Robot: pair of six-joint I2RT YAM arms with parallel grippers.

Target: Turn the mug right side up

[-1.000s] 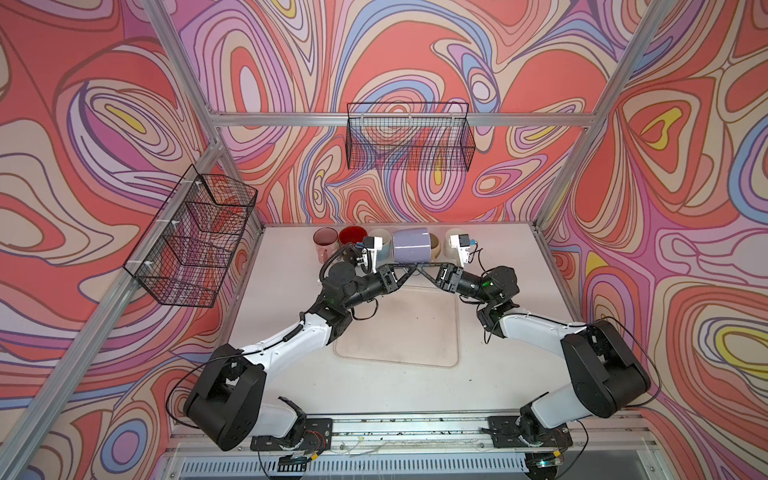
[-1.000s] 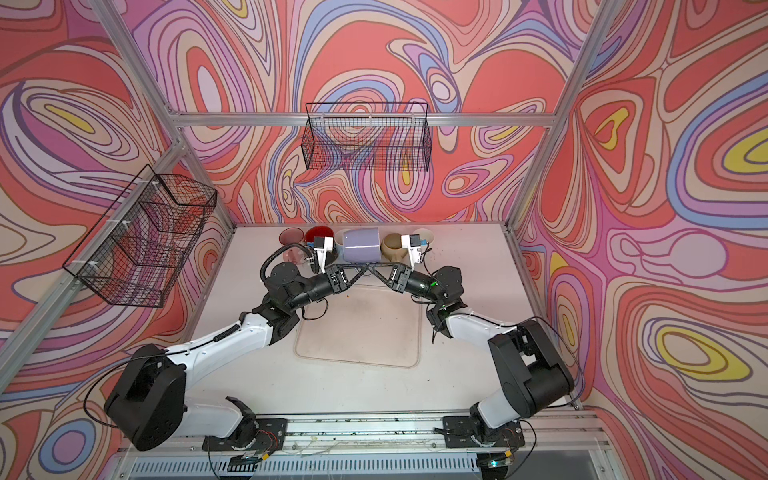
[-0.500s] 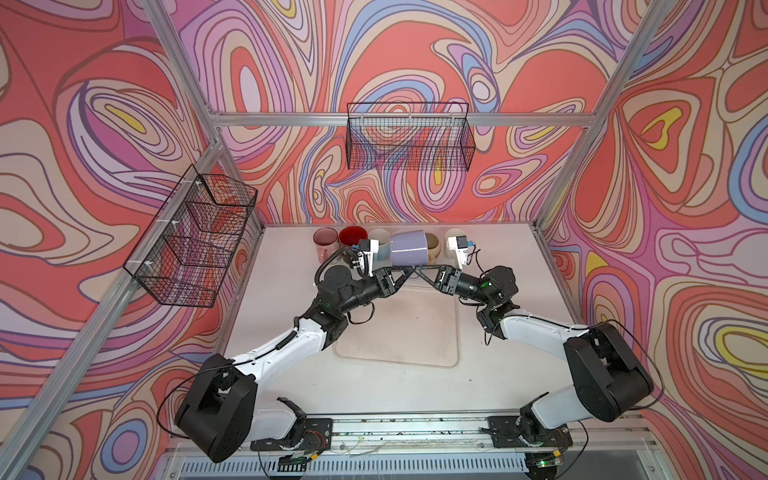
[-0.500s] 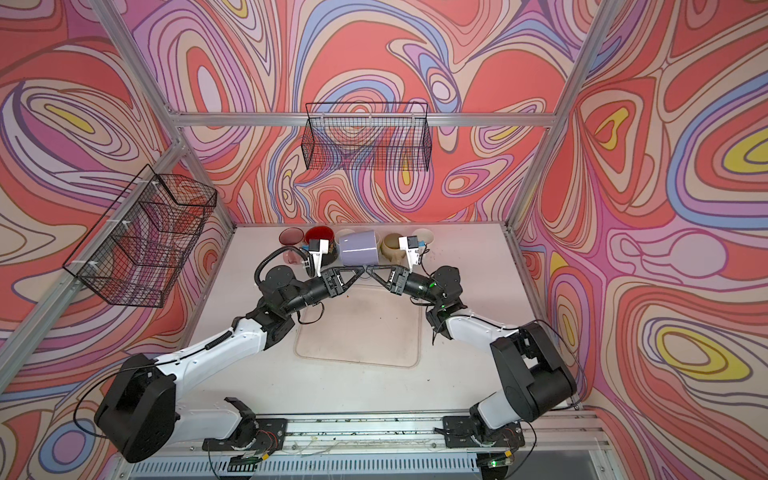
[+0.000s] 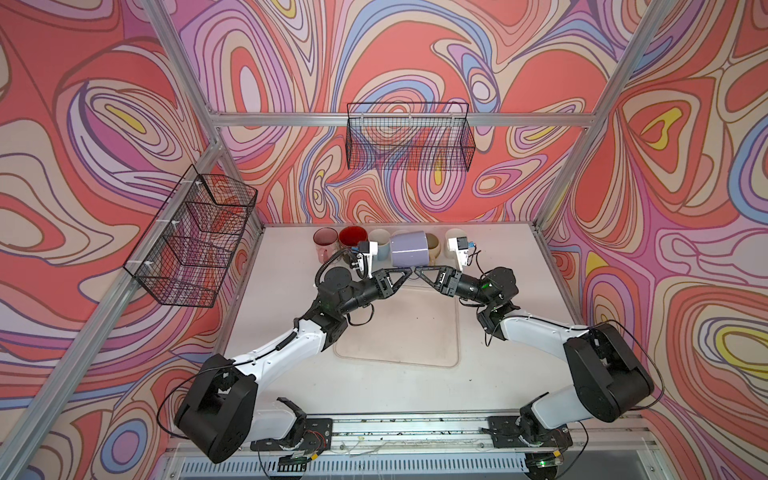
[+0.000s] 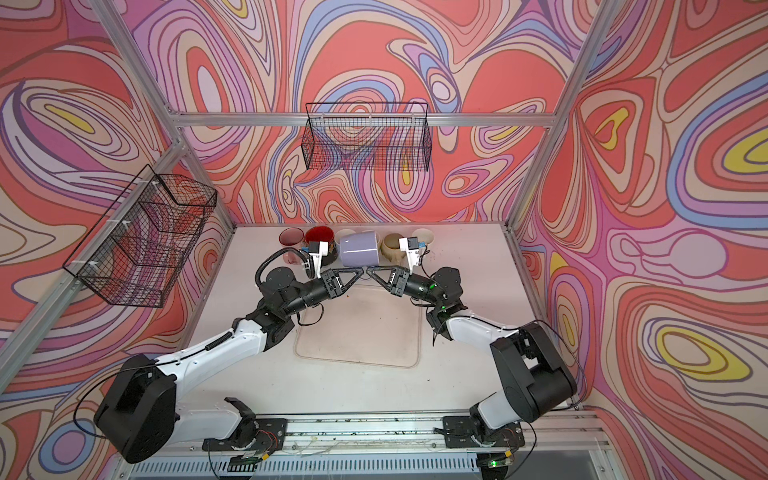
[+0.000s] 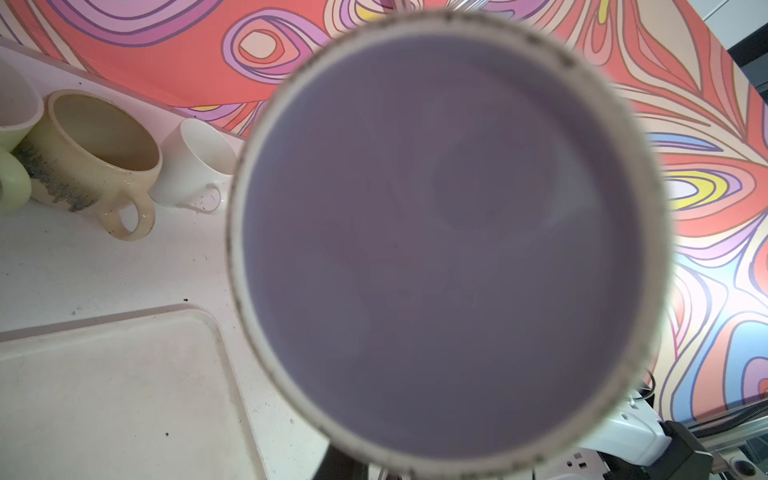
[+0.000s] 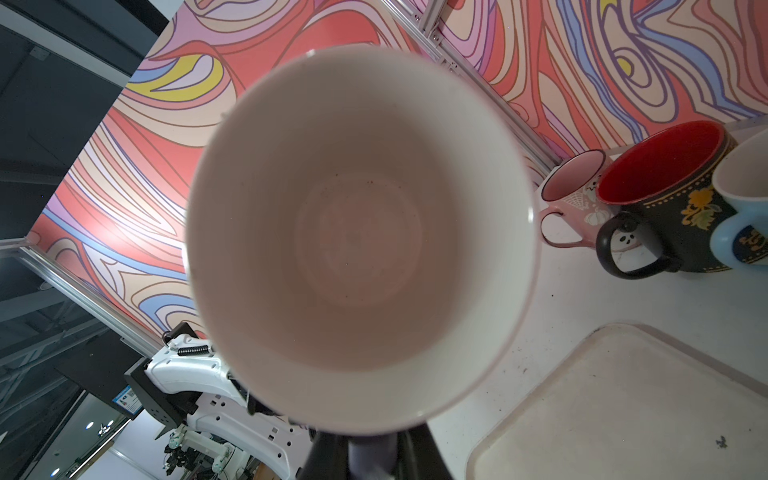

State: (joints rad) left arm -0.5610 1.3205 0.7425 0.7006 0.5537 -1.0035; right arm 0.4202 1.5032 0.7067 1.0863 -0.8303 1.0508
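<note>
As the mug [image 5: 409,249] lies sideways, its mouth faces the right gripper [image 5: 417,271].
Its fingers [image 8: 328,457] clamp the mug; left gripper [image 5: 410,272] fingers clamp it too.

The left arm [image 5: 274,353] and right arm [image 5: 536,328] share white link shells and bulky black joint housings. The left gripper [image 5: 409,271] and right gripper [image 5: 417,272] are black triangular open frames, each with a white camera block [image 5: 369,251] mounted behind it. A ribbed black cable [image 5: 328,262] loops off the left wrist. A green light [image 5: 483,286] glows on the right.
</note>
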